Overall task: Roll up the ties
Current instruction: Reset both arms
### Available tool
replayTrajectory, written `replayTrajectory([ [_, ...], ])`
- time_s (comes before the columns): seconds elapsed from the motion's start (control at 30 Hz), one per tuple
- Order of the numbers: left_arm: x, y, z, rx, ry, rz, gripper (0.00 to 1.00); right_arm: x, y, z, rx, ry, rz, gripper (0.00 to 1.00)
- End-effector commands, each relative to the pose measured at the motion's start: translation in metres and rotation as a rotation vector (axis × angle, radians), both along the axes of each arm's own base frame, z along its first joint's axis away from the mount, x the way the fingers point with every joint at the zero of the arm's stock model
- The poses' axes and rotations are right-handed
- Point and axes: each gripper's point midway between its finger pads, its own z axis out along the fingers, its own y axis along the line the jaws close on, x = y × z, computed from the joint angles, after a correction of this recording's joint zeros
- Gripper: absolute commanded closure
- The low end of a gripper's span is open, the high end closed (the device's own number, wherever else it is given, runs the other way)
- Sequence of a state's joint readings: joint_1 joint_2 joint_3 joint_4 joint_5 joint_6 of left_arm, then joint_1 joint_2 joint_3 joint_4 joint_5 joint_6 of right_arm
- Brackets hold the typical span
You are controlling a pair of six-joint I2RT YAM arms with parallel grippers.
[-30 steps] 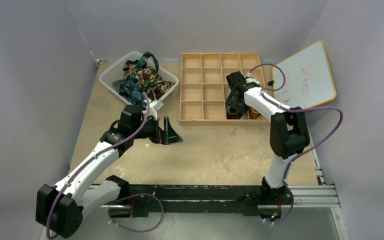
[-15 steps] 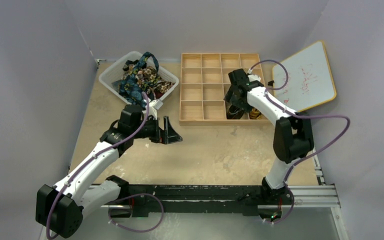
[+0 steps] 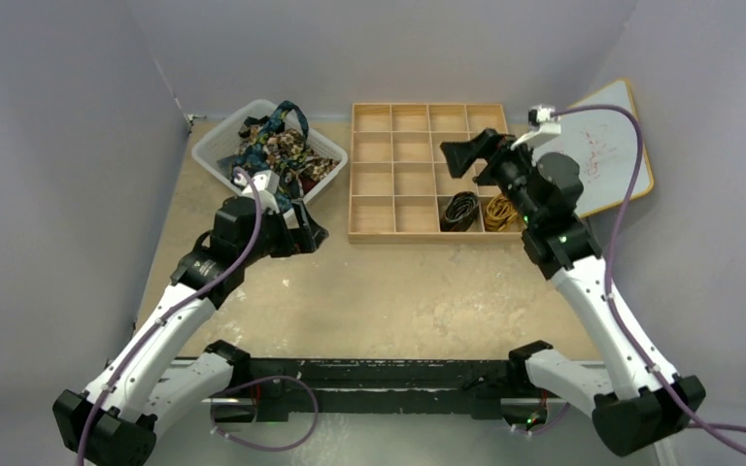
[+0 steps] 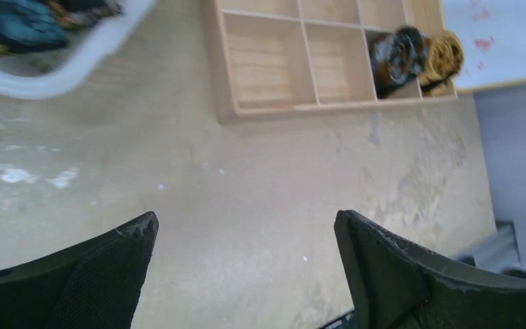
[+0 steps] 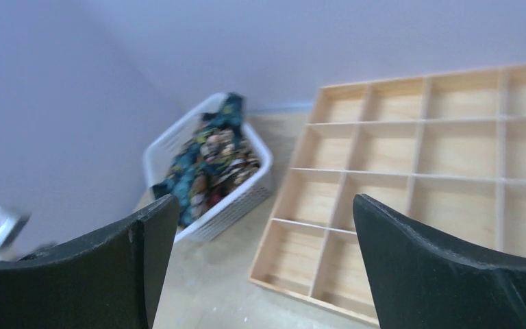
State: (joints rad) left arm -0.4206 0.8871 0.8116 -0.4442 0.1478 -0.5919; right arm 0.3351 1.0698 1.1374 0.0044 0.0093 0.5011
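Observation:
Several loose patterned ties [image 3: 274, 148] lie heaped in a white basket [image 3: 216, 146] at the back left; the right wrist view shows the same ties [image 5: 212, 159]. A dark rolled tie [image 3: 461, 210] and a gold rolled tie [image 3: 498, 208] each fill a compartment in the near right corner of the wooden tray [image 3: 418, 118]; both the dark roll [image 4: 397, 53] and the gold roll [image 4: 442, 53] show in the left wrist view. My left gripper [image 3: 309, 234] [image 4: 246, 223] is open and empty over bare table, just in front of the basket. My right gripper [image 3: 458, 155] [image 5: 264, 202] hangs open and empty above the tray, pointing left.
A whiteboard [image 3: 597, 150] leans at the back right beside the tray. The tray's other compartments [image 5: 383, 147] hold nothing. Grey walls close in the left, back and right. A black rail [image 3: 398, 374] runs along the near edge.
My right gripper has opened, lifted out of the tray's near right corner and swung up, leaving the dark rolled tie there. My left gripper has drawn back left toward the basket.

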Motion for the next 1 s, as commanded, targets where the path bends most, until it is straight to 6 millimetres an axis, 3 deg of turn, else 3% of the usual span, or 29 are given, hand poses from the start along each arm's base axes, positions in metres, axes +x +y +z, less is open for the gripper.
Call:
replayTrajectory([
  [0.0,0.015,0.051,0.02,0.109,-0.053,0.276,0.0,-0.03,0.05,-0.004,-0.037,-0.209,0.359,0.01],
  [0.13,0.014,0.078,0.017,0.19,-0.048,0.396,0.0,-0.038,0.065,-0.035,-0.028,-0.173,0.456,0.01],
  [0.27,0.014,0.084,0.024,0.206,-0.065,0.419,0.0,-0.019,0.047,-0.057,-0.095,-0.132,0.313,0.01],
  [0.4,0.018,0.082,0.032,0.2,-0.08,0.417,0.0,0.0,0.009,-0.069,-0.177,-0.061,0.088,0.01],
  [0.5,0.022,0.079,0.038,0.195,-0.083,0.413,0.0,0.015,-0.052,-0.069,-0.194,0.007,-0.271,0.01],
  [0.6,0.027,0.075,0.042,0.194,-0.084,0.402,0.0,0.017,-0.09,-0.069,-0.234,0.068,-0.448,0.01],
  [0.67,0.03,0.073,0.043,0.192,-0.083,0.399,0.0,0.018,-0.092,-0.066,-0.251,0.07,-0.445,0.01],
  [0.97,0.04,0.065,0.051,0.188,-0.089,0.37,0.0,0.013,-0.063,-0.048,-0.214,-0.015,-0.271,0.01],
])
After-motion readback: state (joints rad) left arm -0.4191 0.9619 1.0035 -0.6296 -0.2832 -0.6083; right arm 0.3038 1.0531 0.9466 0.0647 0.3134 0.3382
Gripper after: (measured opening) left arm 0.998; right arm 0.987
